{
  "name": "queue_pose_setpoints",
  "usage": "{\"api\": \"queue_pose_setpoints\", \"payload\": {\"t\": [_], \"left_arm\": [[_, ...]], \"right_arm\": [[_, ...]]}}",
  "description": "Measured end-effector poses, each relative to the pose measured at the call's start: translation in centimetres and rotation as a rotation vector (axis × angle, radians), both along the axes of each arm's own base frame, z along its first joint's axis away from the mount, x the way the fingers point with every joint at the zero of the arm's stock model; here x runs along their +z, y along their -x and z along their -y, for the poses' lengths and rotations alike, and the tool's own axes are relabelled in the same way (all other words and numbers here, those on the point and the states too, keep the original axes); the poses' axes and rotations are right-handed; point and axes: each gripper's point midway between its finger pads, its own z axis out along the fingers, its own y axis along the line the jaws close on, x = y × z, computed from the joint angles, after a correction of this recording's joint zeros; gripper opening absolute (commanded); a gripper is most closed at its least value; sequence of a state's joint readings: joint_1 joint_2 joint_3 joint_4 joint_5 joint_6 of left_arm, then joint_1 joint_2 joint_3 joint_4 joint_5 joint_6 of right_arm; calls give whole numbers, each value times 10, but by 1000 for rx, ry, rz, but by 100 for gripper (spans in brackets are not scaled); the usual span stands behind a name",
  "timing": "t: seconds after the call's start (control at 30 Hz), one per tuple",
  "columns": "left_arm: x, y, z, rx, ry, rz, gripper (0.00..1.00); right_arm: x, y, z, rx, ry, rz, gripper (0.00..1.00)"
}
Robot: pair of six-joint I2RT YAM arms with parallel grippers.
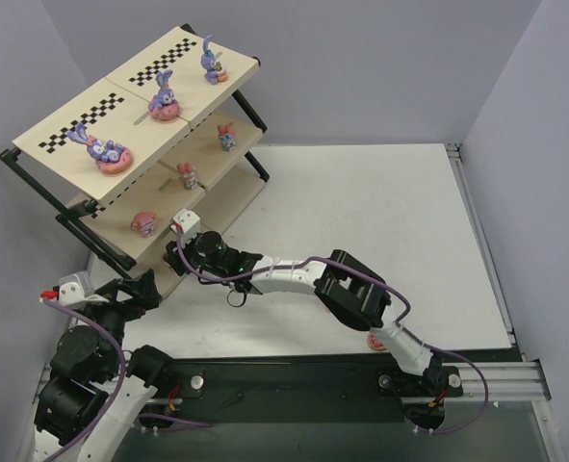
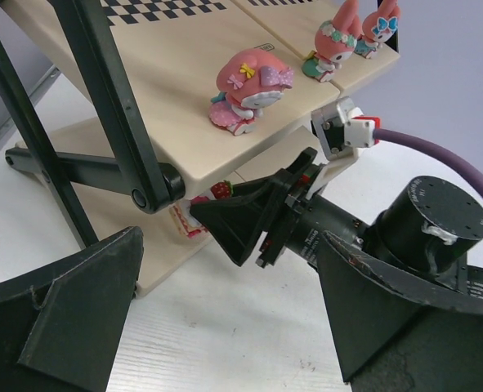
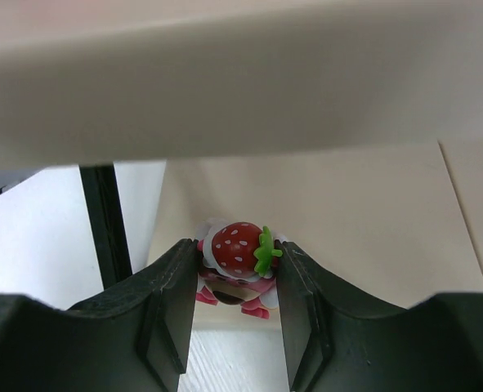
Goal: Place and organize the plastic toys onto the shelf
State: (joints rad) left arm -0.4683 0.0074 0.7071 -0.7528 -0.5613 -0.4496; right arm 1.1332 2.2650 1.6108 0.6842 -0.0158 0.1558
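Note:
The slanted shelf (image 1: 193,91) stands at the far left. Three purple bunnies (image 1: 163,99) sit on its checkered top board, and three pink figures (image 1: 187,174) on the middle board. My right gripper (image 3: 237,265) is shut on a strawberry-topped pink toy (image 3: 239,253) and holds it at the front edge of the bottom board (image 3: 347,212), under the middle board. The left wrist view shows this toy (image 2: 202,214) at the right gripper's tips. My left gripper (image 2: 233,327) is open and empty above the table, just in front of the shelf.
Another small pink toy (image 1: 375,341) lies on the table beside the right arm's lower link, near the front edge. The shelf's black frame leg (image 2: 102,106) stands close to the left gripper. The right arm (image 1: 294,279) stretches across the table's middle.

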Motion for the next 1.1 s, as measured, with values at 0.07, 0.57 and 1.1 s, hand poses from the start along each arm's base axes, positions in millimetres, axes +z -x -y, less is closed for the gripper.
{"api": "queue_pose_setpoints", "payload": {"t": [0.07, 0.57, 1.1], "left_arm": [[-1, 0, 0, 1, 1, -2, 97], [-2, 0, -1, 5, 6, -7, 97], [-2, 0, -1, 9, 5, -9, 97]], "right_arm": [[-1, -1, -8, 13, -11, 0, 0], [-17, 16, -32, 57, 25, 11, 0], [-37, 29, -26, 15, 53, 69, 0]]}}
